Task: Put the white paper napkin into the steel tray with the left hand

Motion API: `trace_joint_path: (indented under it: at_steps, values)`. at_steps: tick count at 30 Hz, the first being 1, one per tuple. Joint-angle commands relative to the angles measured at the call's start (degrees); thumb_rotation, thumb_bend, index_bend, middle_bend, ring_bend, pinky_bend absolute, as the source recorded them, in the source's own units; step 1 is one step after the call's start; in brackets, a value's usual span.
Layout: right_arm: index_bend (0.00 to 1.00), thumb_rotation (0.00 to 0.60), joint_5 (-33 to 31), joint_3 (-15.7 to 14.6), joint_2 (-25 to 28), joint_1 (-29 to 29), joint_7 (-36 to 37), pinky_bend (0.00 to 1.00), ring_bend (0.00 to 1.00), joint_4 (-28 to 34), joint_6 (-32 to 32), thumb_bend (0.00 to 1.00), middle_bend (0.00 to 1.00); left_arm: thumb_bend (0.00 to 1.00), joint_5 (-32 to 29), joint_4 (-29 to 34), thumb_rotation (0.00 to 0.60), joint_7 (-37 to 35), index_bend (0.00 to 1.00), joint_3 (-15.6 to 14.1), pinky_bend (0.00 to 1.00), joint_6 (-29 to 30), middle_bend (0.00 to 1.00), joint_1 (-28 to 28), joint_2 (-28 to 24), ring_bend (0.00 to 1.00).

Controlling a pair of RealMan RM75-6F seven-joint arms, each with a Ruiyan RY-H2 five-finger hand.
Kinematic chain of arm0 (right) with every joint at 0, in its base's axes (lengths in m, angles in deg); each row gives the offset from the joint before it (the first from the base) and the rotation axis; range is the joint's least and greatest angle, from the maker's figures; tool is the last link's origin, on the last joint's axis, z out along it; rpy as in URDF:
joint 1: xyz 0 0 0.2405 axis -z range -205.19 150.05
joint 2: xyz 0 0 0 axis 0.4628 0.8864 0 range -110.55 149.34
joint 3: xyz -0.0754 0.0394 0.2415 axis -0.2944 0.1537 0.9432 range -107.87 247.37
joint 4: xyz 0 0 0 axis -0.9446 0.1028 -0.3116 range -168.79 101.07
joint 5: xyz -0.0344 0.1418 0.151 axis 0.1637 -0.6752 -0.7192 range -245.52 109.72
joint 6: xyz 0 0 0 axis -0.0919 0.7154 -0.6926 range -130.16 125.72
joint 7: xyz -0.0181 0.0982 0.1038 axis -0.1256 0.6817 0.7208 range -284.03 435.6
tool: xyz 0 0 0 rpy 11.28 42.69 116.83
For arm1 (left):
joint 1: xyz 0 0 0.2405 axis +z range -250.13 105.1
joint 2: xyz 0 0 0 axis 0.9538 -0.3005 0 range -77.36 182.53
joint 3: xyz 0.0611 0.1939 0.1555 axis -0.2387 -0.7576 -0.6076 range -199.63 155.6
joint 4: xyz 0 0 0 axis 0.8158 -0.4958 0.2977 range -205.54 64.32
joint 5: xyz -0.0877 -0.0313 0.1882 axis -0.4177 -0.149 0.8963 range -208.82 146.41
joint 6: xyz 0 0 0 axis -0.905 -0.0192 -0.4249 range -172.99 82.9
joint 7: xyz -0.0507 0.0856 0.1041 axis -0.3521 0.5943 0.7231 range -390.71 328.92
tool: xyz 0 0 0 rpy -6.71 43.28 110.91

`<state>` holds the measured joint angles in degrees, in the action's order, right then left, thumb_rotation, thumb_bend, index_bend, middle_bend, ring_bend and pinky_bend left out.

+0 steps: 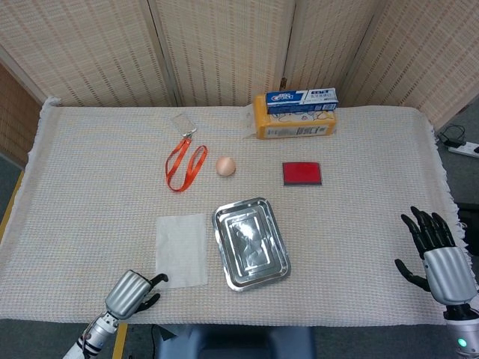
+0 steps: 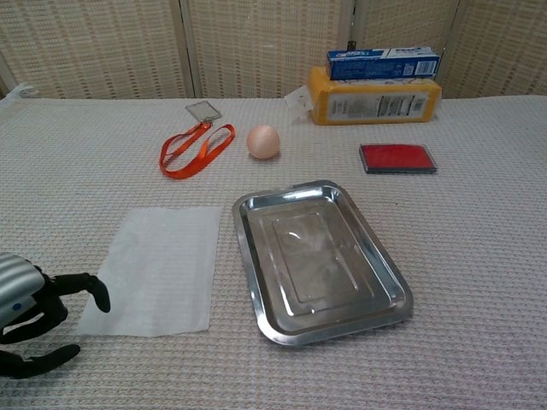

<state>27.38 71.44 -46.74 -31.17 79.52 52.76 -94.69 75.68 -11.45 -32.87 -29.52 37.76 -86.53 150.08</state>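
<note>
Hovering left robot hand beside napkin

The head view looks steeply down over the whole table; the chest view, lower and nearer, shares its middle.

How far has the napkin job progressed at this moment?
Nothing is placed yet: the steel tray is empty and the white paper napkin lies flat beside it. The left hand hovers at the napkin's near corner, holding nothing. Grasping, lifting and placing remain.
</note>
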Motion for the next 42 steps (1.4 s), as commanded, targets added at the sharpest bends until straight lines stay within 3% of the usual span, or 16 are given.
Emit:
trace_joint_path:
  at_steps: [1,20,25,28,34,42]
  values:
    - [0.00,0.600,-0.05,0.08,-0.07,-0.04,0.04,0.00,0.00,-0.13,0.02,0.34,0.00,0.36,-0.17,-0.67,0.600,-0.28,0.43,-0.13,1.00,-0.14,1.00,-0.37,0.62,1.00]
    - [0.00,0.600,-1.09,0.40,-0.30,-0.43,-0.28,0.00,0.00,-0.54,1.24,0.34,0.00,0.39,-1.75,-8.00,0.600,-1.28,0.43,0.45,1.00,-0.35,1.00,-3.05,5.13,1.00]
    - [0.00,0.600,-1.16,0.39,-0.35,-0.54,-0.52,0.00,0.00,-0.61,1.50,0.34,0.00,0.49,-1.35,-11.45,0.600,-3.02,0.50,0.34,1.00,1.27,1.00,-3.57,7.04,1.00]
    - [0.00,0.600,-1.18,0.36,-0.38,-0.54,-0.60,0.00,0.00,-0.61,1.55,0.34,0.00,0.50,-0.98,-14.11,0.600,-4.93,0.56,0.23,1.00,2.97,1.00,-3.79,8.61,1.00]
    - [0.00,0.600,-1.00,0.35,-0.28,-0.57,-0.51,0.00,0.00,-0.64,1.44,0.34,0.00,0.58,-0.57,-18.81,0.600,-7.63,0.61,-0.07,1.00,5.61,1.00,-4.07,11.32,1.00]
    - [0.00,0.600,-0.93,0.35,-0.10,-0.58,-0.33,0.00,0.00,-0.61,1.37,0.34,0.00,0.61,-0.97,-21.63,0.600,-9.28,0.63,-0.16,1.00,7.80,1.00,-4.15,12.72,1.00]
